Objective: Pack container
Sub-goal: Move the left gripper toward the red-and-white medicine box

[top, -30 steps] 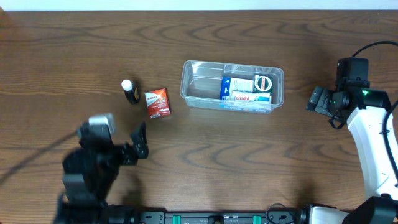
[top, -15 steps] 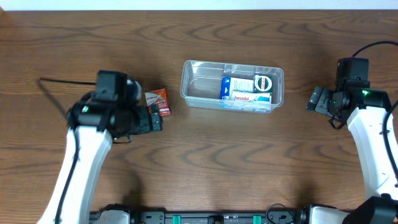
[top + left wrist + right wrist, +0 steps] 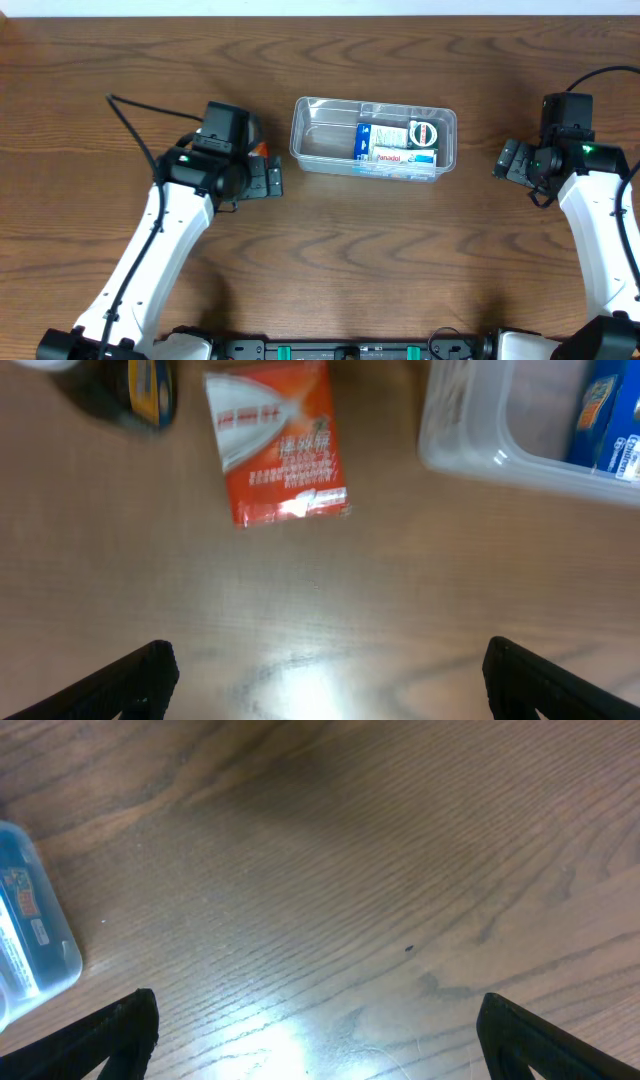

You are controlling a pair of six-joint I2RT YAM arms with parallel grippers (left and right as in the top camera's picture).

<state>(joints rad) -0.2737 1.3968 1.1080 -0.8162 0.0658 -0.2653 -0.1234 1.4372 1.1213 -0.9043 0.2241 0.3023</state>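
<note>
Both my grippers are spread wide and hold nothing.

From overhead, the container [image 3: 320, 142] stands in the middle of the table [image 3: 400, 260], a little toward the far side, between my two arms. Its left half is bare. Its right half holds blue and white boxes [image 3: 390, 145] and a round thing [image 3: 425, 133] that I cannot name.

My left gripper [image 3: 272, 181] is near the container's left end, close to it but apart from it. In this view my left arm [image 3: 170, 230] covers what lies under it, and only an orange sliver shows beside the wrist.

The left wrist view shows what the overhead view hides. A red carton [image 3: 278, 445] lies flat on the wood, a little tilted, ahead of my open fingers [image 3: 140, 675] and not touching them. To the left of it is a dark bottle [image 3: 125, 390] with a yellow and blue label, cut by the top edge. At the upper right I see one rounded corner of the container, with a blue box behind its wall.

My right gripper [image 3: 510, 160] is to the right of the container, well apart from it. The right wrist view gives only bare wood between my fingers, and at the left edge a rounded corner of the container with blue packing behind the clear wall. What is printed on it is too small to read there, and the overhead view does not help.
</note>
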